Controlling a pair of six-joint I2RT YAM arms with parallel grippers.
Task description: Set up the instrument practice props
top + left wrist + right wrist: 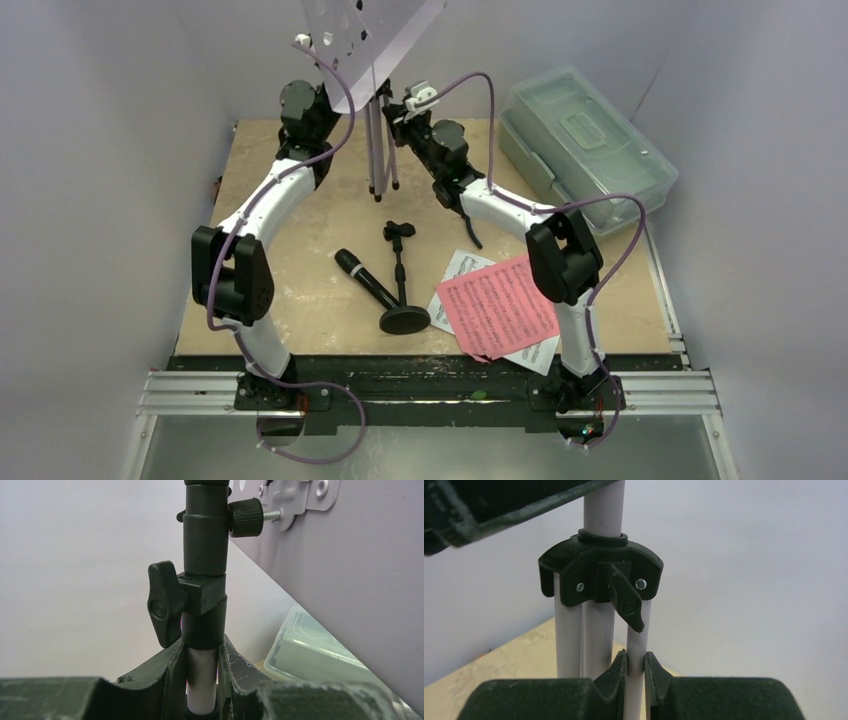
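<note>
The stand (pixel 372 35) sits top centre in the overhead view, left pincer (pixel 202 660) gripping its pole (pixel 201 690), right pincer (pixel 636 669) one folded leg (pixel 636 645); spreading the tripod seems in hand, calling next for an outward pull.

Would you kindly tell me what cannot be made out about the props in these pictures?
Top external: the stand's panel has its upper part cut off by the top edge.
Top external: print on the pink sheet is too small; the white sheets lie partly under it.
Left wrist: the left gripper hides the stand pole below its fingers.
Right wrist: the right gripper hides the lower end of the stand leg.
</note>
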